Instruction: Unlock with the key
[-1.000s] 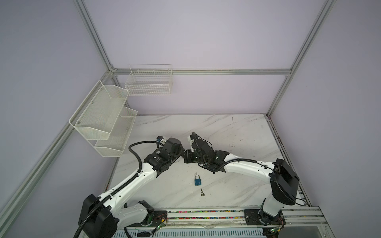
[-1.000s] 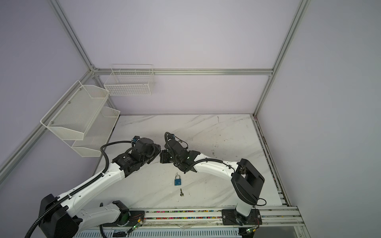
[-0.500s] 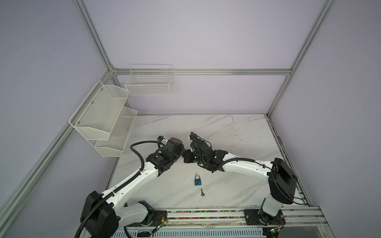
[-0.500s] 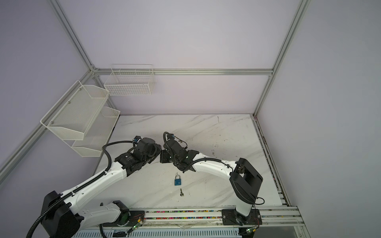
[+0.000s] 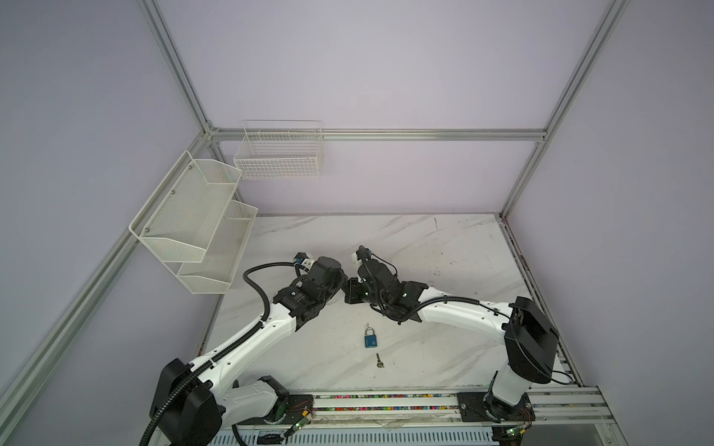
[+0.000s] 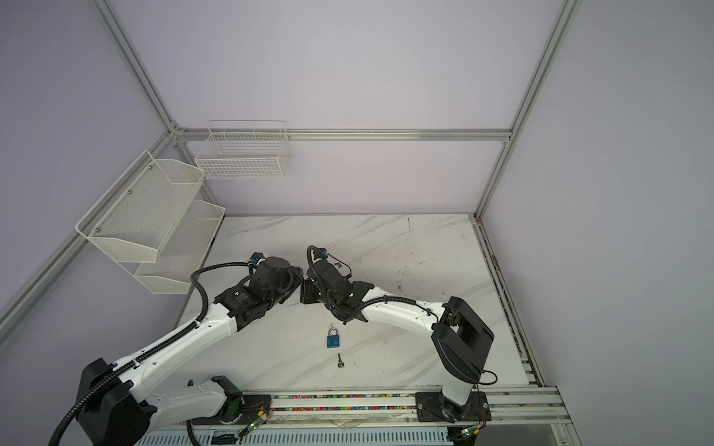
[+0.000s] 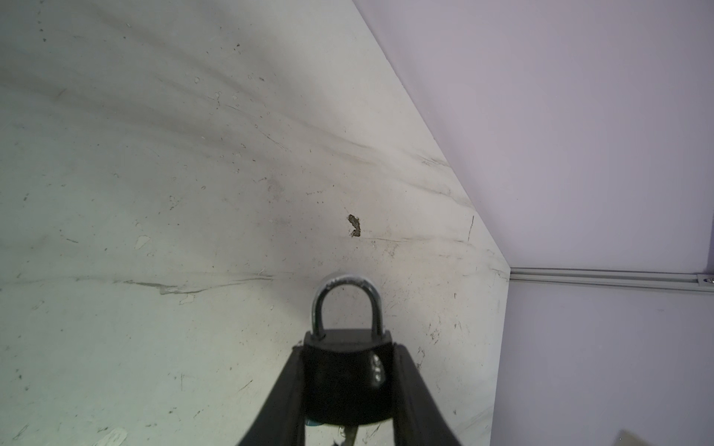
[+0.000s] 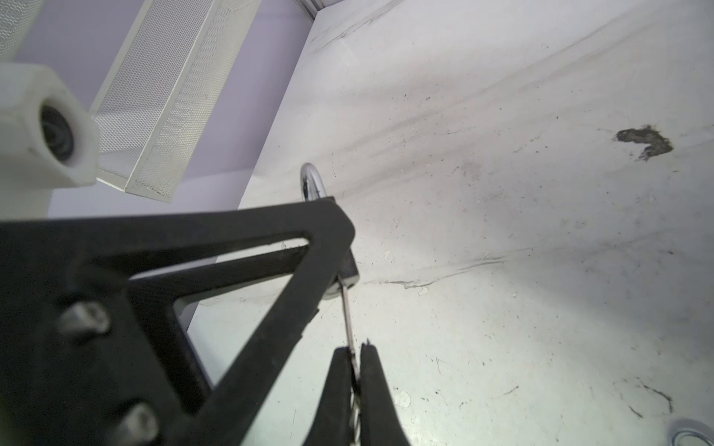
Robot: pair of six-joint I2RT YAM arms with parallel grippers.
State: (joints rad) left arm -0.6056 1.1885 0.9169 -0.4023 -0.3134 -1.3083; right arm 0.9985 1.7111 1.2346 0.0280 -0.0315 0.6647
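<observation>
Right hand (image 8: pixel 355 350) pinching key (image 8: pixel 347 314), shaft toward padlock (image 7: pixel 347 372)

Lilac walls (image 5: pixel 386 77) enclose a marble tabletop (image 5: pixel 444 251), white baskets (image 5: pixel 185 216).

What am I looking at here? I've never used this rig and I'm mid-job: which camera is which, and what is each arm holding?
Two white robot arms, left and right, work over a marble table. The two wide pictures come from one camera pair overhead. The two close-ups come from a camera on each arm's wrist. In the left wrist view, the left end effector clamps a black padlock with its shackle closed. In the right wrist view, the right end effector pinches a key whose tip reaches that padlock's underside. Both top views also show a blue padlock and a second key lying loose on the table.
</observation>
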